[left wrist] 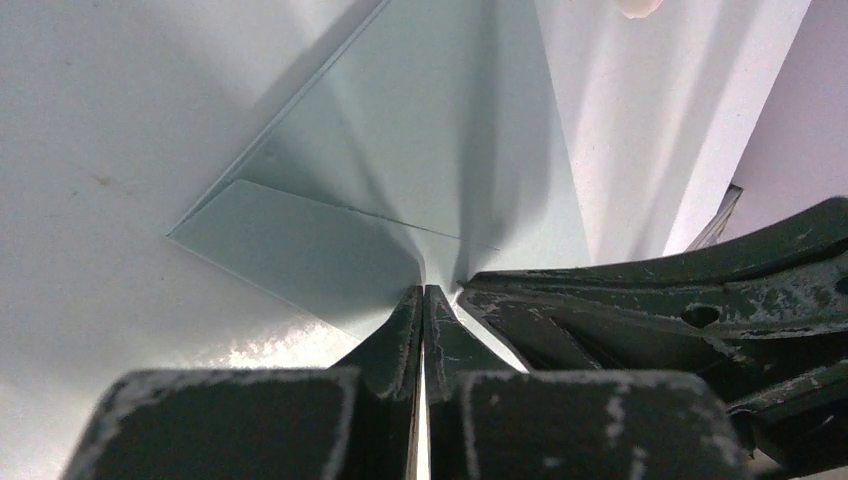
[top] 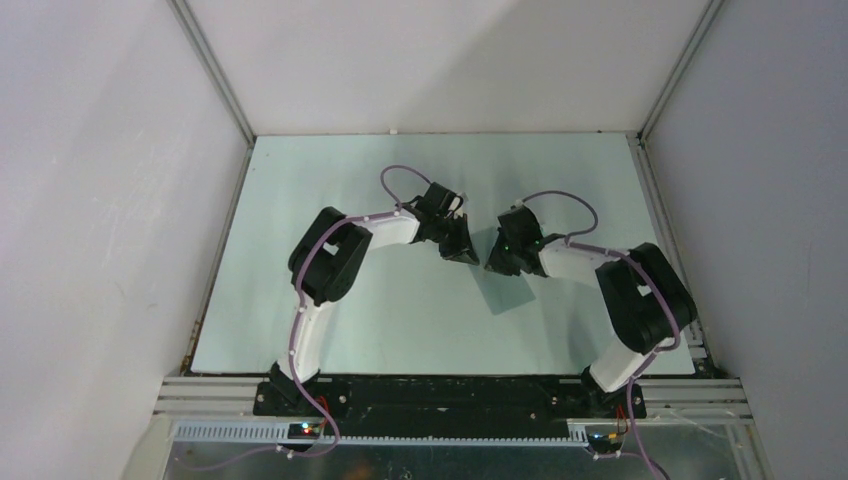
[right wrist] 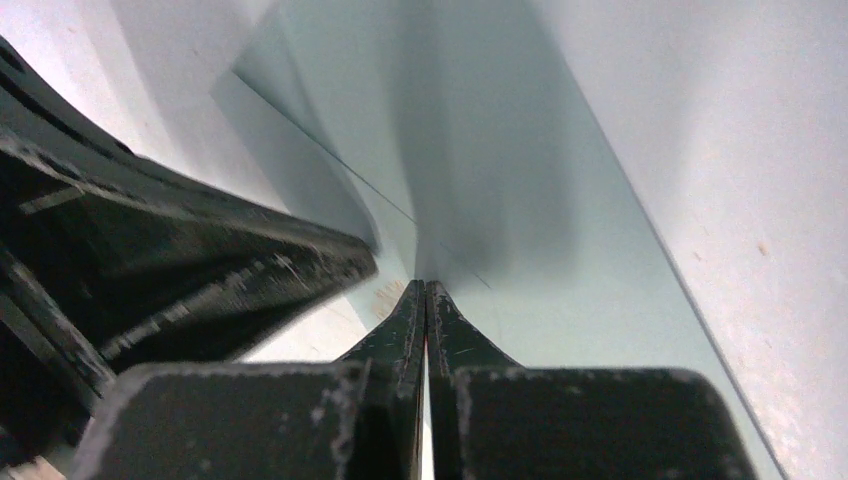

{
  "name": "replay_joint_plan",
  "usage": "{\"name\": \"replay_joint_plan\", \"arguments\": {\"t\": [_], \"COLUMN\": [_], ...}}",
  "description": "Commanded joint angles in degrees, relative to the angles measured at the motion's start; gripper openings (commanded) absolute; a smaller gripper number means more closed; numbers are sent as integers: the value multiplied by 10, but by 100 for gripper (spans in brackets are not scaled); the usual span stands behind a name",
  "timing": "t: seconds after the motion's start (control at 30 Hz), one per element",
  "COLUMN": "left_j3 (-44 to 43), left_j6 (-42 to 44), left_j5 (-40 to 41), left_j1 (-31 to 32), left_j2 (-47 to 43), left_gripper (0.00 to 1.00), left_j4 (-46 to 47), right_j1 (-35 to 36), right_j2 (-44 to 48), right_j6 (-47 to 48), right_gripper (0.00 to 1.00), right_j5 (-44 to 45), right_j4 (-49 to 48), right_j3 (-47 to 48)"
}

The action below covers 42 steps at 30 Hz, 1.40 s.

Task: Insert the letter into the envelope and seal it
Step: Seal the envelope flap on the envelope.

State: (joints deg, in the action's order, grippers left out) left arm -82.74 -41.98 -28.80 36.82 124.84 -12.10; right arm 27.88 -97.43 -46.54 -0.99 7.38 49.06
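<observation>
Pale green table (top: 337, 318), white enclosure walls. The envelope (left wrist: 430, 150) lies mid-table and its flap (left wrist: 300, 250) appears folded down. The letter is not visible and is presumably inside. The left gripper (left wrist: 424, 292) and right gripper (right wrist: 425, 285) have their jaws fully closed, tips meeting at the flap point. Step: sealing. Next: press firmly along the flap edges.
</observation>
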Motion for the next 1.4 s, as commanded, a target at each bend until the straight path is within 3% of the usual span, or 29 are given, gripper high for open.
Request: {"name": "replay_joint_plan", "arguments": {"t": [0.0, 0.27, 0.57, 0.87, 1.37], "left_j3": [5, 2, 3, 0, -18], "left_j6": [20, 21, 23, 28, 25], "left_j5": [24, 23, 8, 3, 8], "left_j1": [-7, -6, -7, -6, -7], "left_j2": [6, 2, 3, 2, 4], "left_gripper": [3, 3, 3, 4, 4], "left_j4": [-20, -21, -19, -22, -28], "right_j1": [3, 11, 2, -19, 38], "right_j2": [32, 63, -8, -30, 92], "right_j6": [13, 16, 13, 11, 2], "right_gripper": [0, 0, 0, 0, 0], "right_j5": [44, 54, 58, 60, 97], "right_j4": [73, 79, 71, 75, 110], "right_j3": [-78, -83, 25, 53, -88]}}
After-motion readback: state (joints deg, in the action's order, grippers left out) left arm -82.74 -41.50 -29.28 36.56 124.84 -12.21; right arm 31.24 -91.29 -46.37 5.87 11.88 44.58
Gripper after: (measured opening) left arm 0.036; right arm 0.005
